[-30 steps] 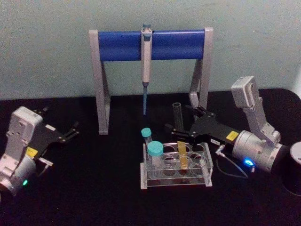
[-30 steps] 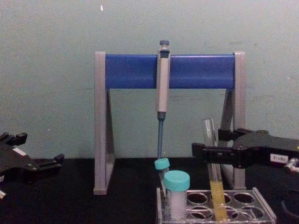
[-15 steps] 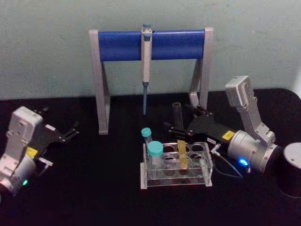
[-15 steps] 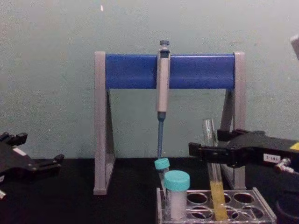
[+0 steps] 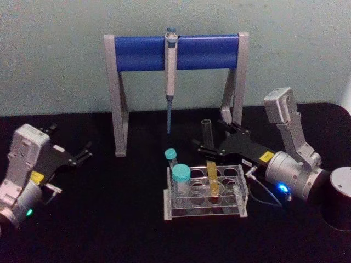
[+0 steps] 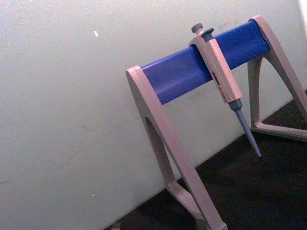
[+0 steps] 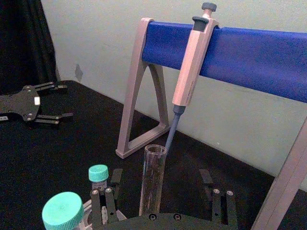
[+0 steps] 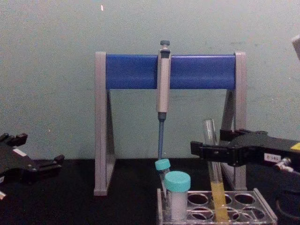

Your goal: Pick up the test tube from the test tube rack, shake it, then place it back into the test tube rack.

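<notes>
Long clear glass test tube (image 8: 217, 187), yellow liquid at bottom, stands in low clear plastic rack (image 5: 230, 211). Right gripper (image 7: 160, 179) above rack, spread wide astride tube's upper half, holding nothing (seemingly lined up for grasp). Left gripper (image 5: 70, 141) parked well left of rack, fingers apart, empty.

We face a plain, evenly lit pale green wall (image 5: 55, 66) at twelve o'clock, with a small white fleck (image 8: 101, 7) high on it. A black table (image 5: 109, 219) runs from its foot toward six o'clock. A dark curtain (image 7: 21, 43) hangs off toward nine o'clock.
</notes>
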